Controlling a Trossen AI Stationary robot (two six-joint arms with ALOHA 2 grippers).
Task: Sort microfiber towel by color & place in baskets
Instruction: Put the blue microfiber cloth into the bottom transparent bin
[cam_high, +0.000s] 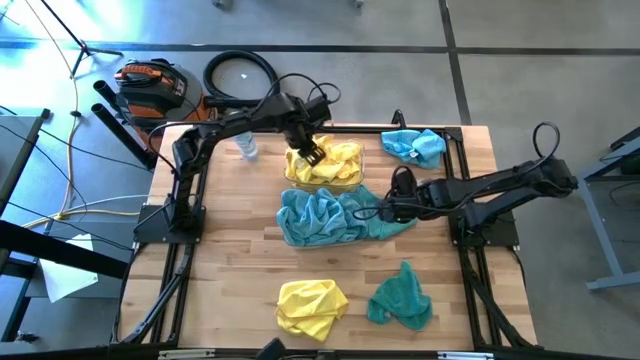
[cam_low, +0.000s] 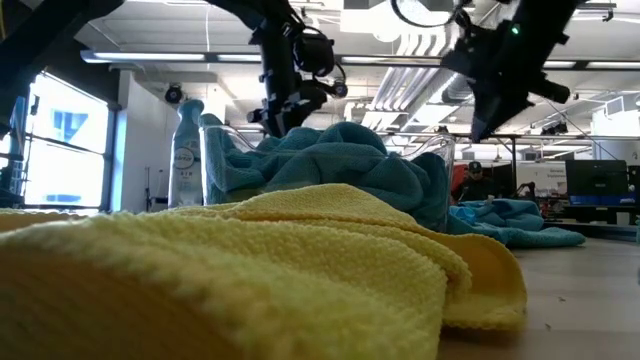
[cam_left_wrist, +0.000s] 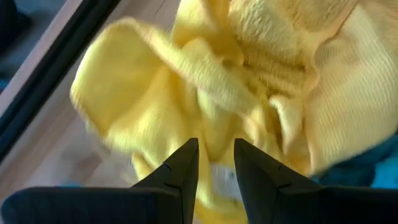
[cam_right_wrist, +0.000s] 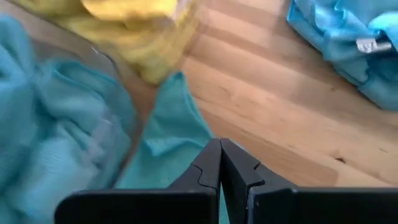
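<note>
Yellow microfiber towels (cam_high: 325, 165) fill a clear basket (cam_high: 359, 172) at the table's far middle. My left gripper (cam_high: 312, 152) hovers open just above them, fingers pointing down at the yellow heap (cam_left_wrist: 249, 81). Teal towels (cam_high: 318, 215) are heaped in the second basket (cam_right_wrist: 132, 124) just nearer, and one teal towel (cam_right_wrist: 168, 134) spills over its right side onto the table. My right gripper (cam_high: 385, 210) is shut, with nothing between its fingers (cam_right_wrist: 221, 149), above that spilled towel. Loose on the table lie a yellow towel (cam_high: 310, 305), a teal towel (cam_high: 400, 298) and a blue towel (cam_high: 413, 145).
A spray bottle (cam_low: 186, 150) stands at the far left of the table, beside the left arm (cam_high: 225, 130). Bare wood (cam_high: 230, 250) shows at the near left and between the loose towels. A black frame (cam_high: 470, 240) borders the table.
</note>
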